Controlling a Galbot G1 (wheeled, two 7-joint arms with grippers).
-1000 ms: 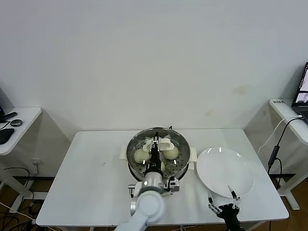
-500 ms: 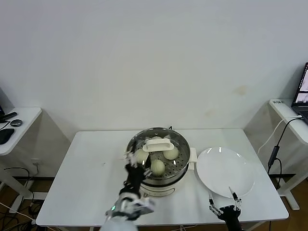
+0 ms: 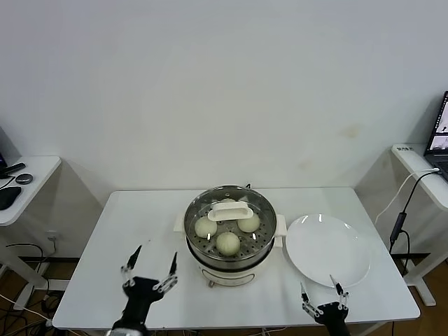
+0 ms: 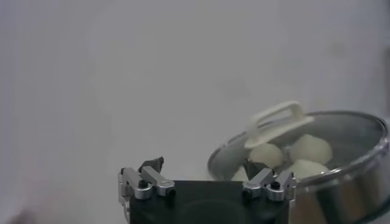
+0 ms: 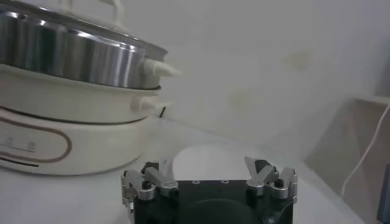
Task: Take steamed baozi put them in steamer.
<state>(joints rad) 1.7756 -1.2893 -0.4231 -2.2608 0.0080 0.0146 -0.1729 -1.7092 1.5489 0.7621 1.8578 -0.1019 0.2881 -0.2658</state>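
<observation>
Hovering wide open and empty at seven o'clock of the round shiny steel steamer (image 3: 229, 234), the left claw (image 3: 149, 270) risks, on swinging back, knocking its glass lid (image 3: 231, 210) onto the cream-white baozi (image 3: 227, 242).

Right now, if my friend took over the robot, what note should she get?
Left gripper: open, empty, over the table's front left.
Right gripper: open, empty, by the front edge below the white plate.
Steamer: mid-table, glass lid resting on it.
Baozi: three visible on the tray; a fourth cannot be made out under the lid handle.
Plate has no buns on it.
Left: confirm the fourth bun.
</observation>
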